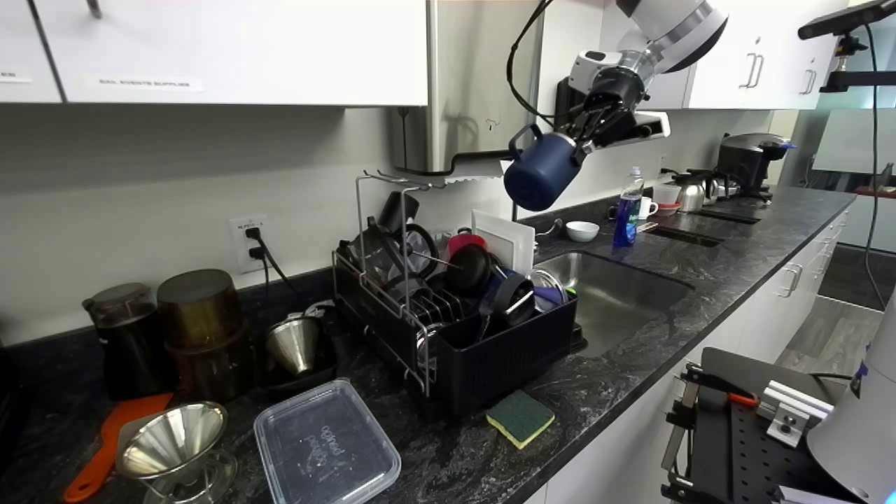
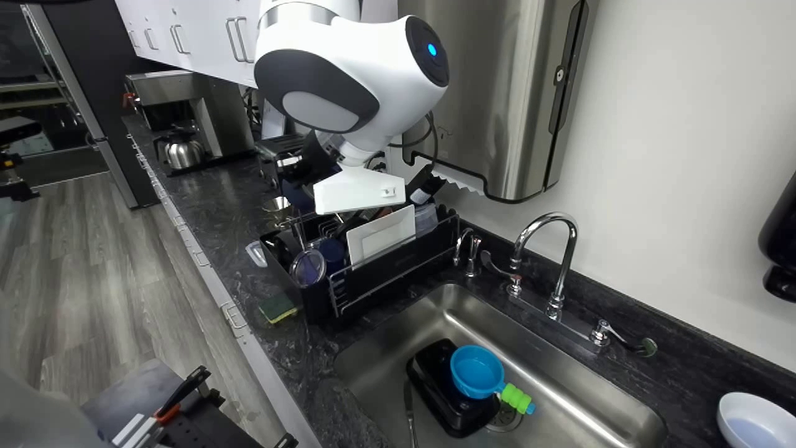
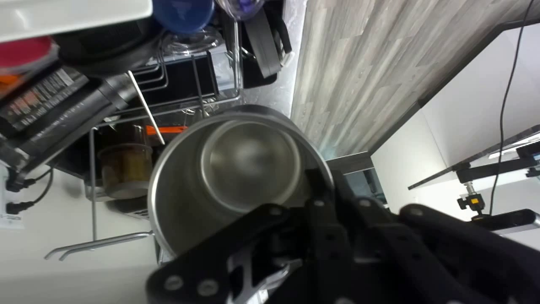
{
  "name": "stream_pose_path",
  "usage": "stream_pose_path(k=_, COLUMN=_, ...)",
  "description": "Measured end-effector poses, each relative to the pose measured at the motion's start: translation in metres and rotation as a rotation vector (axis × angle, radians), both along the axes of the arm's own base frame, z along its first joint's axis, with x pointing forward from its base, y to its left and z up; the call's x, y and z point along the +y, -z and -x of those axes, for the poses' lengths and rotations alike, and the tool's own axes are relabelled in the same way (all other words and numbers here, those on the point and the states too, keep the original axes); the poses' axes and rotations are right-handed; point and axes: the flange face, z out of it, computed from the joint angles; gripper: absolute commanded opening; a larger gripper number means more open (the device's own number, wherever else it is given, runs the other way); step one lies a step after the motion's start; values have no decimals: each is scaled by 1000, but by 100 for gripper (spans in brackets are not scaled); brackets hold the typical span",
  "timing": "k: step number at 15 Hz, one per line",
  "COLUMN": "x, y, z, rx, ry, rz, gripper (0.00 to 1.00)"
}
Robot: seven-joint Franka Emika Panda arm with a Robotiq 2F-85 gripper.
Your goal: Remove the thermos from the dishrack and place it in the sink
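The bench (image 1: pixel 595 381) carries the sink (image 2: pixel 597 410) just beside the loaded dishrack (image 1: pixel 504 371). The gripper (image 3: pixel 328 183) is clamped over the rim of the thermos (image 1: pixel 542 173), which hangs tilted in the air above the dishrack — so carrying it across looks like the step in hand. Next should come a move out over the sink — high, then lowered near the small blue pot (image 2: pixel 477 372).
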Motion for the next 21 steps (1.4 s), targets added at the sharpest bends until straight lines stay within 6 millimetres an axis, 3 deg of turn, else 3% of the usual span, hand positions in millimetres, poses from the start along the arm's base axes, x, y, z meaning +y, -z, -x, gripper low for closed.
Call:
stream_pose_path(k=11, x=-108, y=5, z=25, rx=78, ry=300, rz=145, gripper=2)
stream_pose_path(k=21, x=-198, y=35, z=50, rx=173, ry=549, rz=259, gripper=2)
